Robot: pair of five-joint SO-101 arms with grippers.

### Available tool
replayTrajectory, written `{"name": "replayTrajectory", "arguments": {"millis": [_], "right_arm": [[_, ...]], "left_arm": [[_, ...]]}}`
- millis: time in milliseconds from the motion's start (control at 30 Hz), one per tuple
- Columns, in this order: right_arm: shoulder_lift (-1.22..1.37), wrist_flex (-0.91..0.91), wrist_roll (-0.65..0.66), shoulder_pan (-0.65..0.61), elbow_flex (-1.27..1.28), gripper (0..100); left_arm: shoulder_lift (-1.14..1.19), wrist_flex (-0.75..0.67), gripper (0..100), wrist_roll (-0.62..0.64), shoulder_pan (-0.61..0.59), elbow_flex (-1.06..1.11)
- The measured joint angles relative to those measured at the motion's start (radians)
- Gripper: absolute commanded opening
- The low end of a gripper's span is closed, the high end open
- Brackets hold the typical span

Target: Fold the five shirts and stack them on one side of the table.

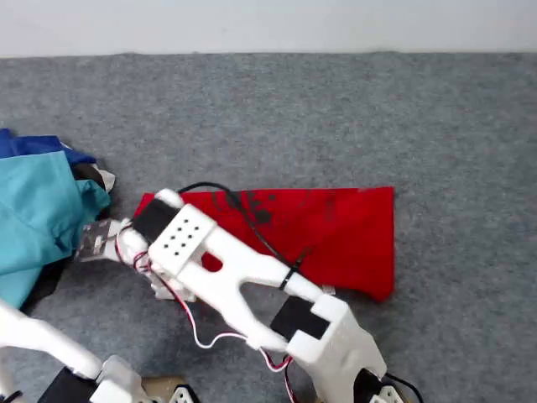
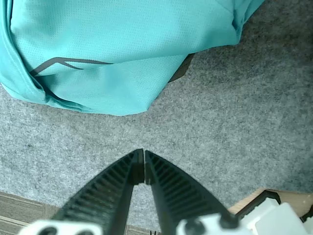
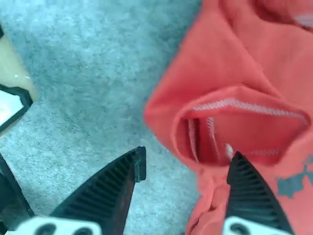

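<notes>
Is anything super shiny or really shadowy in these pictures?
No shiny glare anywhere. High view: even light, only faint shadows on the grey table. Right wrist view: the red shirt looks darker inside its hemmed opening. Left wrist view: a dark strip under the edge of the teal shirt, shadow or dark cloth, hard to tell.

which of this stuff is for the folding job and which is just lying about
For the job: red shirt, teal shirt, blue shirt.
Just there: grey table mat, white wall behind.
</notes>
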Motion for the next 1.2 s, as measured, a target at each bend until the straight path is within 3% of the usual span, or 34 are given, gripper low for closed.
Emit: {"name": "replayTrajectory", "arguments": {"millis": [67,233,700,833,967,1200], "right_arm": [[0.018,-0.011,0.014,-0.006,0.0,25.1],[0.074,-0.077,0.078,0.005,0.0,7.2],[0.083,-0.121,0.155,0.31,-0.077,7.9],[0.118,-0.126,0.155,0.313,-0.089,9.1],[0.14,-0.095,0.155,0.313,-0.107,17.5],[0.14,0.021,0.153,0.292,-0.347,18.6]], "left_arm": [[0.0,0.0,2,0.0,0.0,0.0],[0.0,0.0,2,0.0,0.0,0.0],[0.0,0.002,2,0.0,0.0,0.005],[0.0,0.002,2,0.0,0.0,0.005],[0.0,0.002,2,0.0,0.0,0.005],[0.0,0.002,2,0.0,0.0,0.005]]}}
